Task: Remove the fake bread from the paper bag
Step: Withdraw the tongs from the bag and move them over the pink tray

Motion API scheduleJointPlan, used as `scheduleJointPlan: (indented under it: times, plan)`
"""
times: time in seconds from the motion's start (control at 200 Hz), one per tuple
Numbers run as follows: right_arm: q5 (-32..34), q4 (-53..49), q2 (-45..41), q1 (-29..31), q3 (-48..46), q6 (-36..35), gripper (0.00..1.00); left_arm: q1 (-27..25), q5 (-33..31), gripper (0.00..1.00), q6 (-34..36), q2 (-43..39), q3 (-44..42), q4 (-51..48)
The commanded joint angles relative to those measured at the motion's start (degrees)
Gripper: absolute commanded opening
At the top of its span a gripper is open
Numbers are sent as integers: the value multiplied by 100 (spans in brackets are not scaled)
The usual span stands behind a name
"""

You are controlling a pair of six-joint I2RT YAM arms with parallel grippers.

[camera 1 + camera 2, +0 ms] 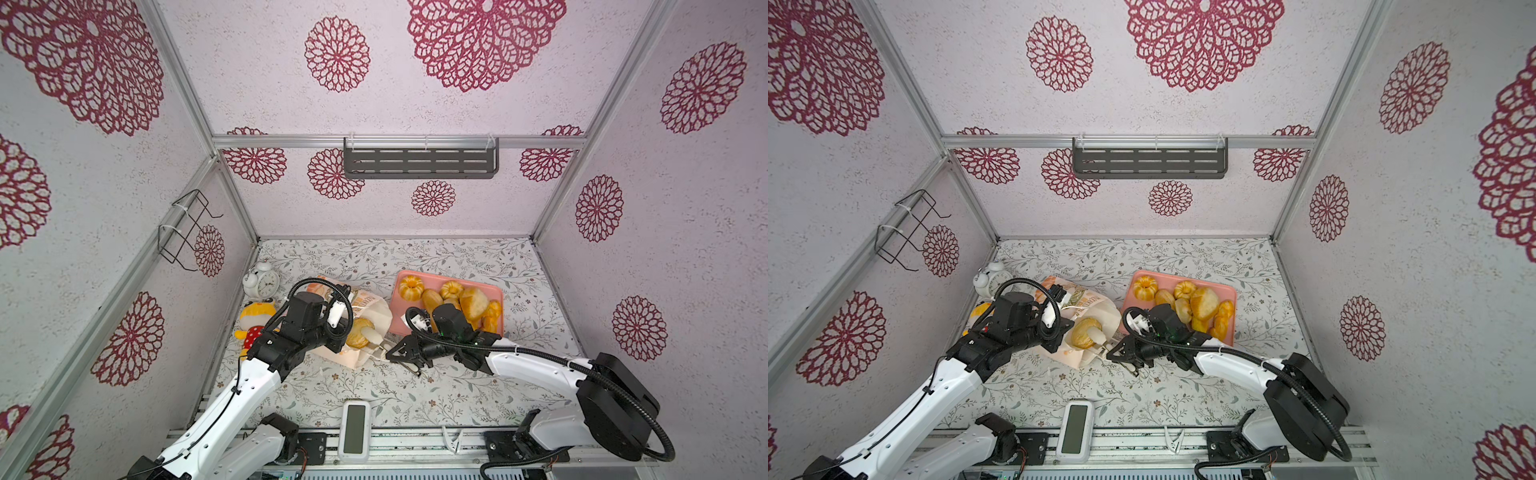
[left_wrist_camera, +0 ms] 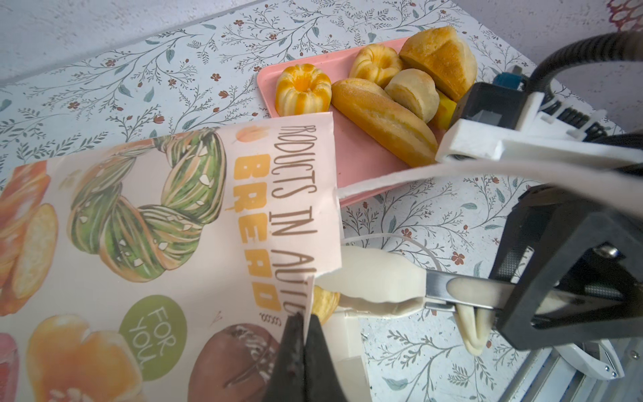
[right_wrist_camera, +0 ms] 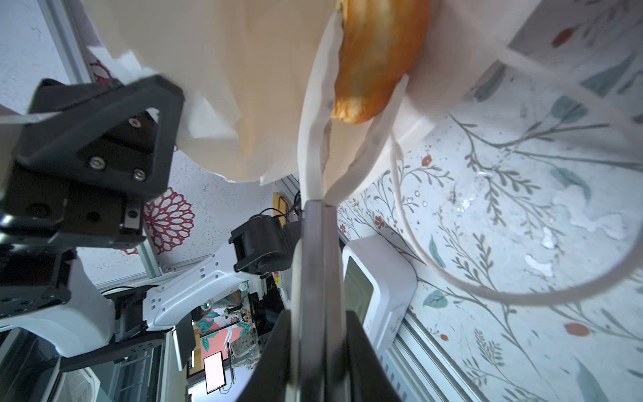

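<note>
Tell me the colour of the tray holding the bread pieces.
The tray is plain salmon pink, with no pattern. It shows best in the left wrist view.

Bare tabletop (image 1: 415,386) front and back, paper bag (image 1: 370,308) mid-left, pink tray (image 1: 430,280) beside, clock (image 1: 262,281), plush (image 1: 254,320) far left

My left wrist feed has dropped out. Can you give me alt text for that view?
The left gripper pinches the open edge of the paper bag while tongs in the right gripper grip a bun at its mouth. Beyond, a pink tray holds several breads.
</note>
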Motion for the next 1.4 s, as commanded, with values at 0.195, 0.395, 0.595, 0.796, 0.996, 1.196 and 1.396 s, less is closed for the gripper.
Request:
scheduleJointPlan:
  times: [0.195, 0.395, 0.595, 0.796, 0.996, 1.196, 1.396]
  plan:
    - [859, -2525, -1252, -67, 784, -1579, 0, 24, -559, 0, -164, -67, -104, 132]
    - [1235, -3815, -2025, -234, 983, -1901, 0, 93, -823, 0, -306, 30, -21, 105]
    - [2413, -5689, -2074, -373, 1799, -2491, 0, 182, -867, 0, -399, 47, 76, 99]
    - [4001, -6946, -1196, -372, 2835, -3108, 0, 203, -787, 0, -461, -97, 220, -31]
    - [5122, -7266, -221, -293, 3474, -3654, 0, 207, -692, 0, -406, -366, 327, -230]
    - [5978, -7762, 872, 221, 4474, -3881, 0, 257, -817, 0, -182, -719, 209, -465]
    - [6209, -8122, 1707, 632, 5014, -3852, 0, 428, -889, 0, -172, -1308, -98, -483]
